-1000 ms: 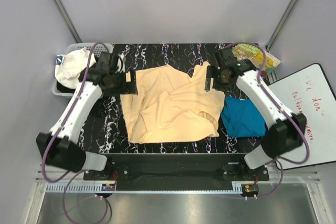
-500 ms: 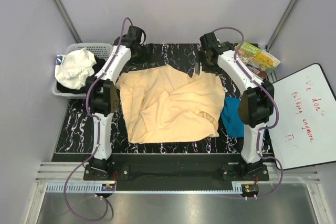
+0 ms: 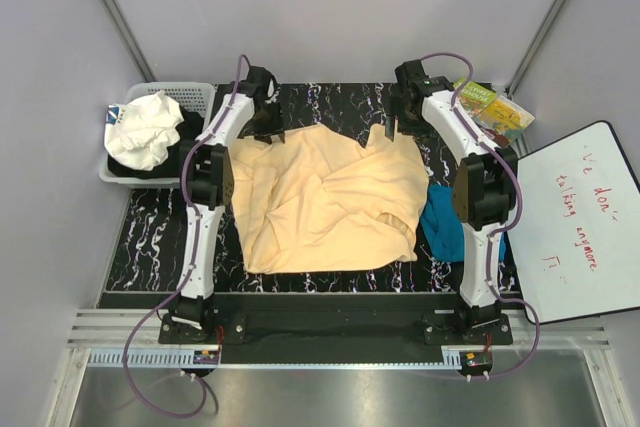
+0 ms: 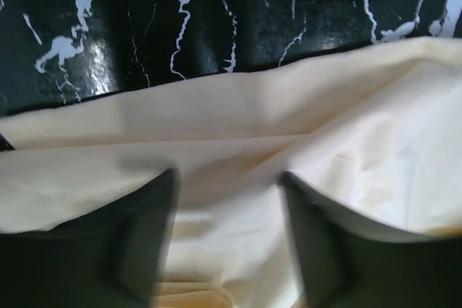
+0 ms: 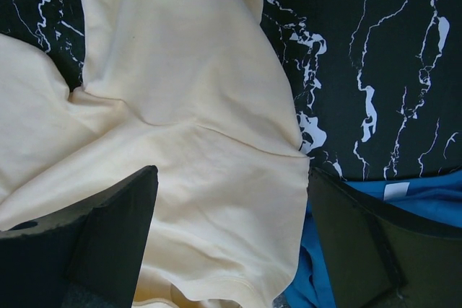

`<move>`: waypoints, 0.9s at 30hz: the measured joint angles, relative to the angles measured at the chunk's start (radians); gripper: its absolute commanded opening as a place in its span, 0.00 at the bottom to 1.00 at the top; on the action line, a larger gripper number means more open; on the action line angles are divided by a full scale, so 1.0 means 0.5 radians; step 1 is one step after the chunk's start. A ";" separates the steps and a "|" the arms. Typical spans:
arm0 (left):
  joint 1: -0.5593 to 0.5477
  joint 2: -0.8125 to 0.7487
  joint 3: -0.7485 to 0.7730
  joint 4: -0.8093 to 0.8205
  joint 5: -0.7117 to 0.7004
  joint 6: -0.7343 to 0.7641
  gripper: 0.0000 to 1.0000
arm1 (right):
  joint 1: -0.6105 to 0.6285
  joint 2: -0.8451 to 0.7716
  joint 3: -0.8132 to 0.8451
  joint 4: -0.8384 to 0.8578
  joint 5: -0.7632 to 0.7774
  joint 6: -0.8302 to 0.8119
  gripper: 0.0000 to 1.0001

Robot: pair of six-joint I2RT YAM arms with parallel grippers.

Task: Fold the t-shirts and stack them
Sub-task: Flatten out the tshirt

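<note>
Cloth soft, limp, light: peach t-shirt [image 3: 330, 197] lies rumpled on counter [image 3: 160, 237]; best pinched at far corners. Left claw [image 4: 227, 178] spread astride its hem, right claw [image 5: 232, 174] spread above it.

Two t-shirts [image 3: 330, 197] [image 3: 441, 233] — one basket [image 3: 190, 88]

**Arms reached out to the shirt's far edge**

Both arms straightened from their bent pose toward the back of the table [image 3: 150, 237]. The left gripper [image 3: 268, 133] and right gripper [image 3: 393, 129] moved to the far corners of the peach-yellow t-shirt [image 3: 320, 207], whose left side lay as before; the left jaws narrowed somewhat
</note>
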 measured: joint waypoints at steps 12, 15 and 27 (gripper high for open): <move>-0.027 -0.267 -0.333 -0.021 0.019 0.020 0.00 | -0.034 0.002 0.056 0.002 -0.037 -0.036 0.89; -0.055 -0.587 -0.645 -0.026 0.012 0.040 0.00 | -0.034 0.002 0.050 0.002 -0.063 -0.036 0.89; -0.307 -1.253 -1.843 -0.110 0.129 0.013 0.37 | -0.034 0.006 -0.025 0.001 -0.069 -0.063 0.88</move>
